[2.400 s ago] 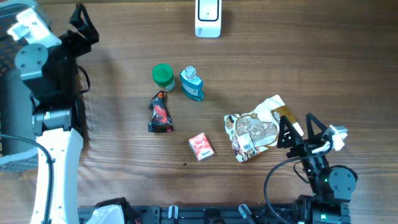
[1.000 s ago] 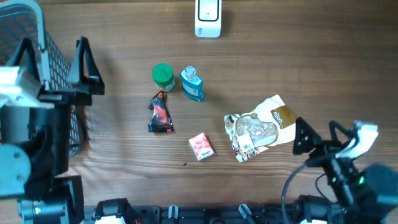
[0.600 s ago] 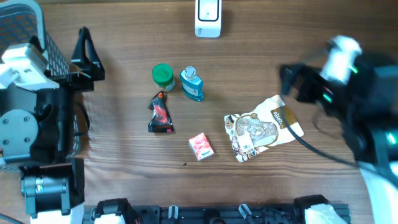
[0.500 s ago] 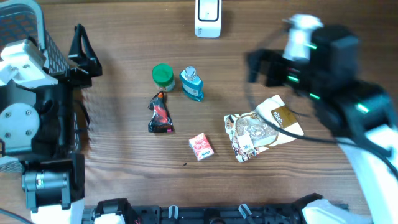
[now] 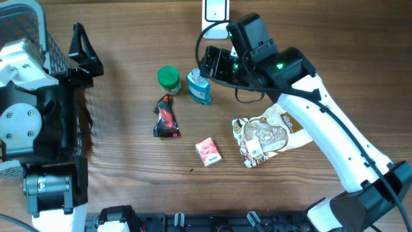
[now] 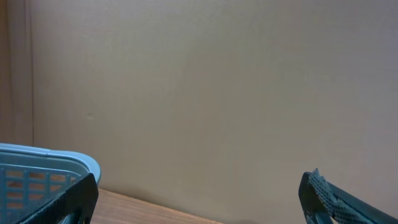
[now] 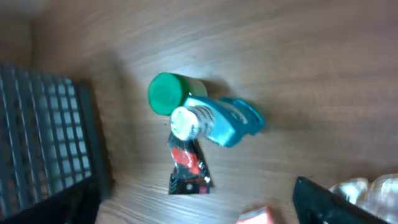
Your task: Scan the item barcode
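Several items lie mid-table: a green-capped bottle [image 5: 168, 78], a blue bottle [image 5: 199, 87] with a white cap, a red-and-black pouch [image 5: 165, 118], a small red box [image 5: 208, 152] and a printed snack bag [image 5: 266, 136]. A white scanner [image 5: 215, 9] stands at the back edge, partly behind my right arm. My right gripper [image 5: 215, 64] hovers open just right of the blue bottle, holding nothing. Its wrist view shows the blue bottle [image 7: 222, 121], green cap [image 7: 163, 93] and pouch [image 7: 189, 167] ahead of the gripper [image 7: 199, 208]. My left gripper [image 5: 78, 46] is raised at the left, open and empty [image 6: 202, 202].
A plastic basket [image 5: 26, 19] with a pale blue rim [image 6: 46, 162] stands at the back left corner, close to the left arm; it also fills the left side of the right wrist view, basket [image 7: 43, 143]. A plain wall lies beyond the table.
My right arm has swung from the front right edge, over the snack bag, to the back centre beside the blue bottle. The left arm has also shifted and risen. No item moved.
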Tool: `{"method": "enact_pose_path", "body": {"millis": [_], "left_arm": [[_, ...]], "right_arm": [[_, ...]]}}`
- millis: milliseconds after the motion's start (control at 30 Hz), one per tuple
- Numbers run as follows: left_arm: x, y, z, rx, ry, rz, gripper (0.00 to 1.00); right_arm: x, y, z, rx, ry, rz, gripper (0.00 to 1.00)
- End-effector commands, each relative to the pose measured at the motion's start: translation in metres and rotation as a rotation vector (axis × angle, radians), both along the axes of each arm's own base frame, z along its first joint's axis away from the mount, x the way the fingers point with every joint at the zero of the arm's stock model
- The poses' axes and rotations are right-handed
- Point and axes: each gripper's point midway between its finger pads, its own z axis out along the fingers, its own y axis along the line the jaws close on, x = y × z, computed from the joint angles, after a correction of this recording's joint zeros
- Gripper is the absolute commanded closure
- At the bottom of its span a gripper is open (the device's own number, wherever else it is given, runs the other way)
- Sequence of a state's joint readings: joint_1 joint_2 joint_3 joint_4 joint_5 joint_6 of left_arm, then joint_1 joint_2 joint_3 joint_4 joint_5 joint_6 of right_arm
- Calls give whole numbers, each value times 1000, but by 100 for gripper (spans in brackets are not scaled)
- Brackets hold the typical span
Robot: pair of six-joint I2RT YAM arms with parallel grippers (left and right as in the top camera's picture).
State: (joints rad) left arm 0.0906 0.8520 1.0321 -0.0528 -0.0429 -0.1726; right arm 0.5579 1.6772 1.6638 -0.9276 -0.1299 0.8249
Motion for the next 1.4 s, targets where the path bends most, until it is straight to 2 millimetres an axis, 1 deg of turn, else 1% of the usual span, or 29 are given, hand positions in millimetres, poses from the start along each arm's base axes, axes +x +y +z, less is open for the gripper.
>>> {"method": "enact_pose_path", "body": {"millis": [0, 33, 100, 200, 267, 300, 467, 533, 567, 700, 733, 800, 867, 1000, 1067, 1167, 1300, 1367], "left_arm": [[0, 13, 1, 3, -2, 79, 0], [0, 18, 0, -2, 3, 111, 0], [2, 26, -4, -7, 14, 151, 0], [11, 26, -11, -8, 36, 151, 0], [20, 27, -19, -8, 62, 151, 0], [24, 27, -23, -8, 72, 151, 0], [36, 29, -35, -8, 110, 151, 0], [38, 29, -38, -9, 118, 151, 0], [39, 29, -39, -9, 120, 151, 0], [39, 29, -39, -9, 118, 151, 0], [39, 29, -39, -9, 118, 151, 0], [39, 29, -39, -9, 118, 151, 0], [39, 29, -39, -9, 118, 151, 0], [39, 29, -38, -9, 117, 151, 0], [39, 29, -38, -9, 117, 151, 0], [39, 29, -38, -9, 115, 151, 0], [43, 29, -41, -9, 124, 151, 0], [47, 29, -46, -9, 136, 151, 0]], "right_arm": [[10, -6, 16, 114, 77, -243, 1], [13, -4, 20, 122, 71, -249, 1], [21, -3, 22, 112, 92, -283, 1], [28, -4, 16, 56, 147, -323, 1], [39, 2, 15, 26, 180, -328, 1], [41, 2, 15, 18, 191, -336, 1], [40, 1, 15, 23, 236, -405, 1], [33, -3, 12, 3, 264, -405, 1], [29, -2, 11, -13, 266, -362, 0], [20, 12, 12, -103, 170, -7, 0], [21, 13, 13, -110, 158, 13, 0], [27, 18, 17, -87, 129, 14, 0], [23, 24, 18, -26, 178, -22, 1], [22, 18, 10, 9, 273, -214, 1], [19, 17, 5, 13, 313, -256, 1], [20, 20, -5, 9, 343, -274, 1], [22, 29, -19, 4, 366, -243, 1], [24, 36, -20, 10, 356, -228, 1]]}}
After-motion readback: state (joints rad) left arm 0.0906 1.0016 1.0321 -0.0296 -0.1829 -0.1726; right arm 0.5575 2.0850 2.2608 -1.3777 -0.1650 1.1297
